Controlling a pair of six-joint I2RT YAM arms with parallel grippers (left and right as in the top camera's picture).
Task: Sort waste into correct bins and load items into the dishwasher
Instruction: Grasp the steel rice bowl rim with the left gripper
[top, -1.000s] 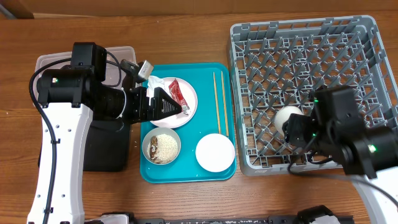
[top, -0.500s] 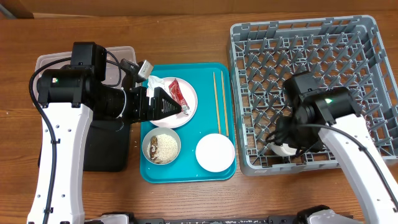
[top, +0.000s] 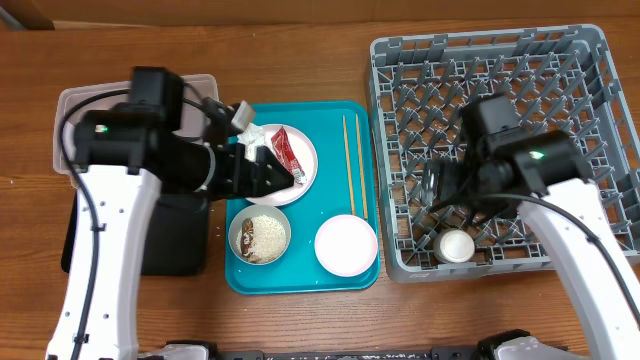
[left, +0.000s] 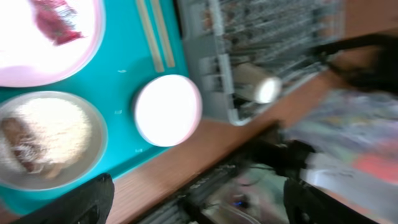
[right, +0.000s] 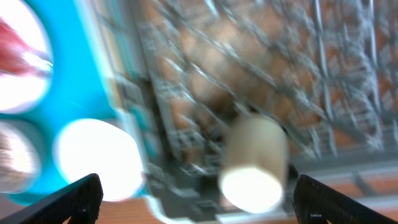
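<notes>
A small white cup (top: 457, 245) stands in the front row of the grey dish rack (top: 500, 60). My right gripper (top: 440, 185) is open and empty above the rack, behind the cup (right: 255, 162). My left gripper (top: 275, 178) is open and empty, hovering at the front edge of the white plate (top: 300, 170). The plate holds a red sauce packet (top: 287, 150) and a crumpled napkin (top: 250, 135). A grey bowl with rice (top: 260, 237), a pinkish-white bowl (top: 346, 245) and two chopsticks (top: 352, 165) lie on the teal tray (top: 300, 280).
A clear tub (top: 80, 100) stands at the back left, partly under my left arm. A black tray (top: 170, 240) lies in front of it. The rack fills the right side, close to the teal tray's right edge.
My right gripper has let go of the cup and drawn back over the rack. The cup now stands at the rack's front. My left arm has shifted slightly.
</notes>
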